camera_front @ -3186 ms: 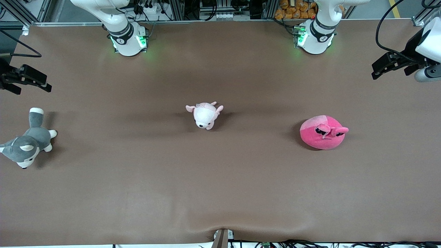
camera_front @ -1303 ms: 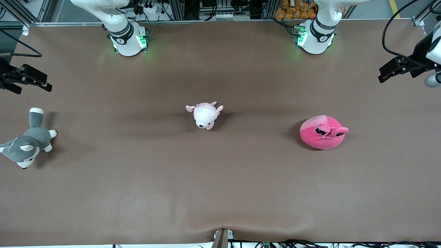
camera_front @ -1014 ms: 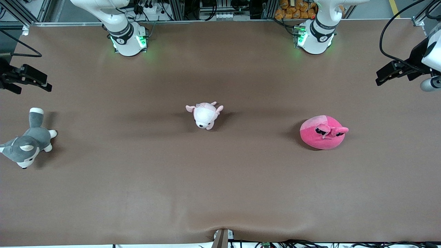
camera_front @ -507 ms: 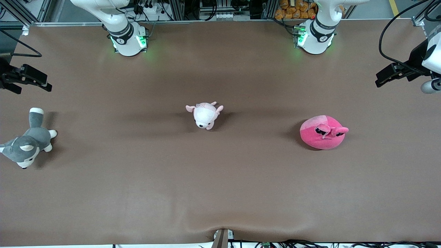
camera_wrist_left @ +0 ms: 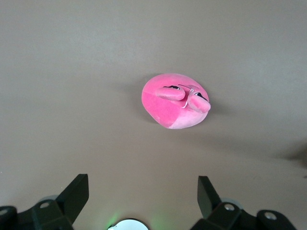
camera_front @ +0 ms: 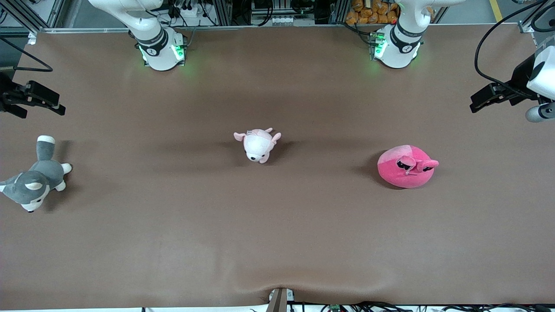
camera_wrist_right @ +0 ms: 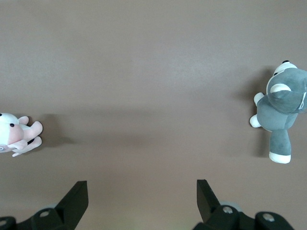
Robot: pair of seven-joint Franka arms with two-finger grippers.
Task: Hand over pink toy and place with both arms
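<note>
Pink toy (camera_front: pixel 406 166) lies untouched on the brown table (camera_front: pixel 277 242), at the middle right of the front view, toward the left arm's end and well apart from both grippers. It is a round hot-pink plush blob with a paler pink patch on one side, two small ear nubs and droopy black eyes; in the left wrist view it (camera_wrist_left: pixel 175 100) sits just above the centre of the frame, lying on its own.

No grasp has begun, so the step in hand looks like the approach. The left gripper (camera_front: pixel 492 96) hangs at the right edge of the front view, fingers spread wide and empty. The next move probably calls for bringing it over the toy, lowering it and closing on the soft body, which will likely squash under the fingers.

The right gripper (camera_front: pixel 32 102) waits at the left edge, also spread apart and holding nothing. A small pale pink-and-white plush animal (camera_front: pixel 257 144) lies mid-frame, and a grey-and-white plush husky (camera_front: pixel 32 181) at the lower left.
</note>
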